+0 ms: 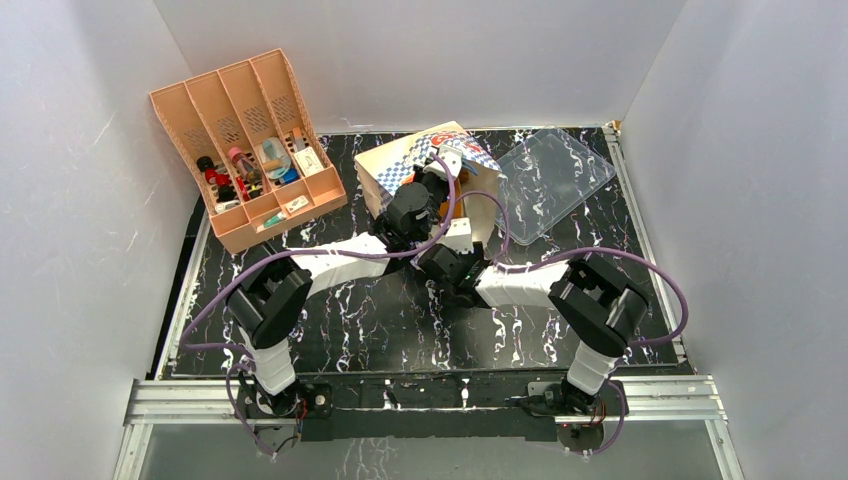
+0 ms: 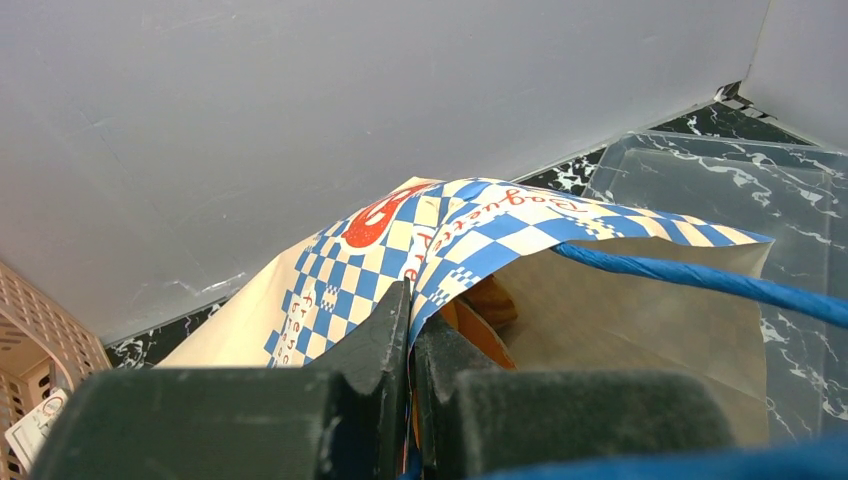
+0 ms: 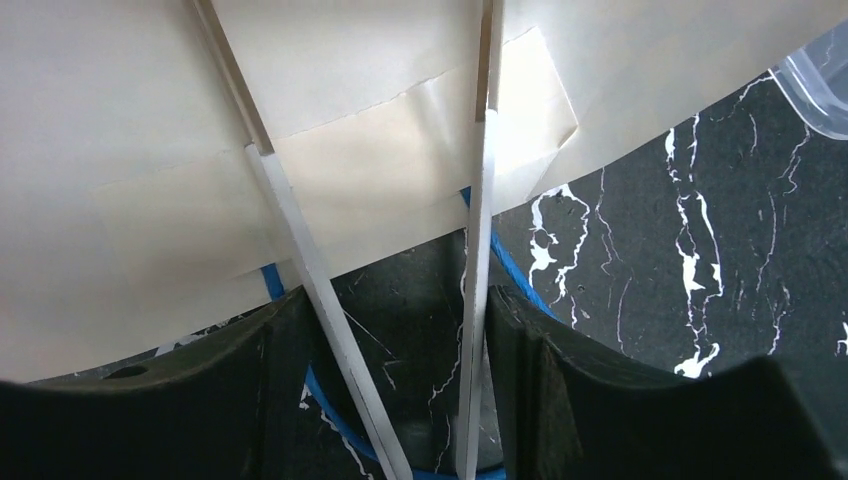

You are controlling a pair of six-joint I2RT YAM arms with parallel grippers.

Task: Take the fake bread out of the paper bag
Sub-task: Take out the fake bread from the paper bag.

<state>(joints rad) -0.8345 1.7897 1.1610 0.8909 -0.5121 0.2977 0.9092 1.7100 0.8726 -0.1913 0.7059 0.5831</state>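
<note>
Paper bag (image 2: 330, 262), one, in left end effector (image 2: 410, 305); right end effector (image 3: 400, 325): one tongs (image 3: 478, 250).

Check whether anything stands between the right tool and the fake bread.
The right tool holds tongs aimed at the cream wall of the paper bag; no bread shows there. From the left wrist, orange bread sits inside the mouth, with the blue cord handle crossing it.

The bag (image 2: 470, 230) is showing red script on its checkered band, seemingly "Baguette"; other lettering is reading too blurred.
</note>
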